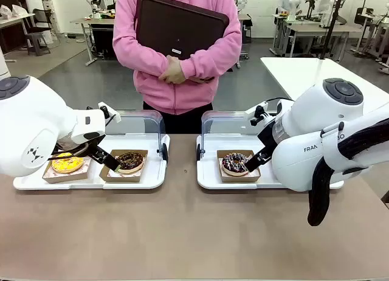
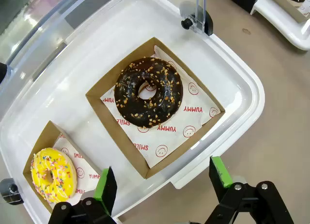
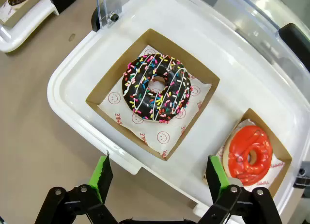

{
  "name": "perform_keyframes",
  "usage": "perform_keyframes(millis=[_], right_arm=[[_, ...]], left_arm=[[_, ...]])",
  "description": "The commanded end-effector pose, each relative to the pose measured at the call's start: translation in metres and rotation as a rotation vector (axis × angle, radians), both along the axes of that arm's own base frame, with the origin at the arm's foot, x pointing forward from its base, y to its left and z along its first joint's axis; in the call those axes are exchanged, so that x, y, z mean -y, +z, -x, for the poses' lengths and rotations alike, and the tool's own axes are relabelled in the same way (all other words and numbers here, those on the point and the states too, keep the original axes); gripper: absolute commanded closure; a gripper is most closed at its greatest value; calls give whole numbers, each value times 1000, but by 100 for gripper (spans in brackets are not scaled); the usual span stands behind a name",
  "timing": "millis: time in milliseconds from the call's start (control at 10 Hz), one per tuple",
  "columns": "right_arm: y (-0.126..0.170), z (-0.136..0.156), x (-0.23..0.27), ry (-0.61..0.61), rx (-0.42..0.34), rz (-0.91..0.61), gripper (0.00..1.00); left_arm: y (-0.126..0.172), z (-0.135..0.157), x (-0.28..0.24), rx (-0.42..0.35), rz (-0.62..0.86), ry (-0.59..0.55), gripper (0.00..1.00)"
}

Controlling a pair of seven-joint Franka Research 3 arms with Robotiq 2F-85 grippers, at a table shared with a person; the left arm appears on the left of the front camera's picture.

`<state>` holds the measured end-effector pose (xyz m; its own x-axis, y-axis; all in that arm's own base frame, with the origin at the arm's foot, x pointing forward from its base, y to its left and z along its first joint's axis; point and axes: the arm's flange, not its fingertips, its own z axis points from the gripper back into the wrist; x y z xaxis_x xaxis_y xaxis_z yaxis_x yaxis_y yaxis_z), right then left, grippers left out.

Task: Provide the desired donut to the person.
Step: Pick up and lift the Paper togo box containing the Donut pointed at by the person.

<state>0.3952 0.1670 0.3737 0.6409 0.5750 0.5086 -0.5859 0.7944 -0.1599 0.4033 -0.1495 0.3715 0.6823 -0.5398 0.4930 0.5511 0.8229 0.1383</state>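
The person, in a pink hoodie, stands at the far side hugging a dark tray to the chest. On the left white tray a yellow sprinkled donut and a chocolate donut with nuts lie in cardboard boxes. My left gripper hovers open over that tray's near edge, holding nothing. The right white tray carries a chocolate donut with coloured sprinkles and a red glazed donut. Above its near rim my right gripper stands open and empty.
Each tray has a clear hinged lid standing up at its far side. A strip of bare brown table runs between the two trays and along the near side. Both arm bodies, left and right, crowd the table's outer ends.
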Motion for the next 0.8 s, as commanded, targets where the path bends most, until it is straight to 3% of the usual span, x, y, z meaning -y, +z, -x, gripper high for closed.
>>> perform_keyframes(millis=[0, 700], right_arm=[[0, 0, 0, 0, 0, 0, 0], [0, 0, 0, 0, 0, 0, 0]], left_arm=[[0, 0, 0, 0, 0, 0, 0], [0, 0, 0, 0, 0, 0, 0]])
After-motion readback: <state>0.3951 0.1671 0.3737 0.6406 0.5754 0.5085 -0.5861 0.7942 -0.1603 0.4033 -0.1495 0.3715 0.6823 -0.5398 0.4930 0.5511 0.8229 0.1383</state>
